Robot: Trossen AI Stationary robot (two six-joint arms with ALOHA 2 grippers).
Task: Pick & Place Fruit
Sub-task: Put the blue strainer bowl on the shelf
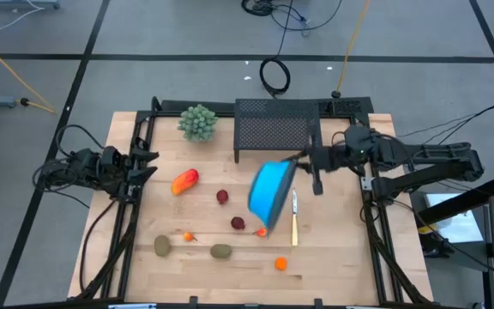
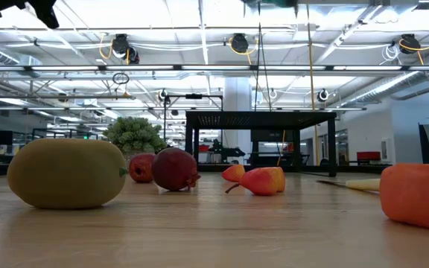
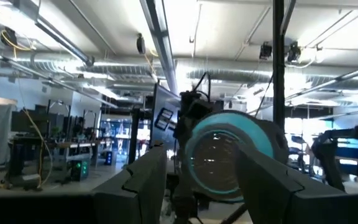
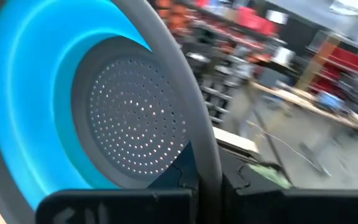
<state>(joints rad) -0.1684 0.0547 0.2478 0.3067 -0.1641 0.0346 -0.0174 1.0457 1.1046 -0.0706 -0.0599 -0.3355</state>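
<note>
left gripper (image 1: 150,166) waits at the table's left edge, fingers parted, holding nothing | orange-red mango-like toy fruit (image 1: 184,181) lies nearest it; dark red, brownish-green and tiny orange fruits lie loose mid-table | right gripper (image 1: 309,160) clenched on the tilted blue perforated colander (image 1: 270,190), held above the fruits | colander partly covers one small fruit; its interior is unseen from above
</note>
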